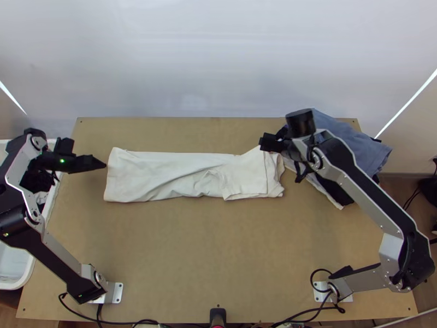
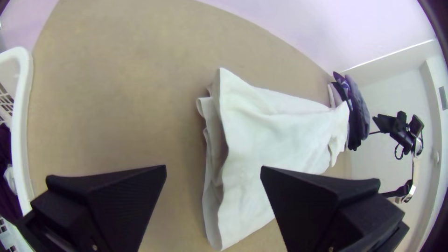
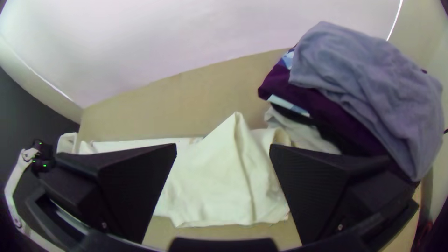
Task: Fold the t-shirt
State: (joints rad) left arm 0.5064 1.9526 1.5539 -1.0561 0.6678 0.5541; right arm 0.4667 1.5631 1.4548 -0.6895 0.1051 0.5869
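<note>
As the t-shirt (image 1: 164,172) lies in a long strip, my left gripper (image 2: 213,169) and right gripper (image 3: 223,147) hover near its ends. Both have fingers spread, probably to grip its edges.

Lab-like workspace, two robot arms (image 1: 360,191) fixed to a wooden table (image 1: 218,257), loose cables (image 1: 145,321), pale wall (image 1: 218,60)

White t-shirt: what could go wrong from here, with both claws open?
The left claw might catch only the top layer, since the layers at the near end of the shirt are uneven and loosely stacked.

A peak sticks out by the right claw; folding over it could leave a crooked edge.

The clothes pile sits close beside that end, so the right claw may snag it.
</note>
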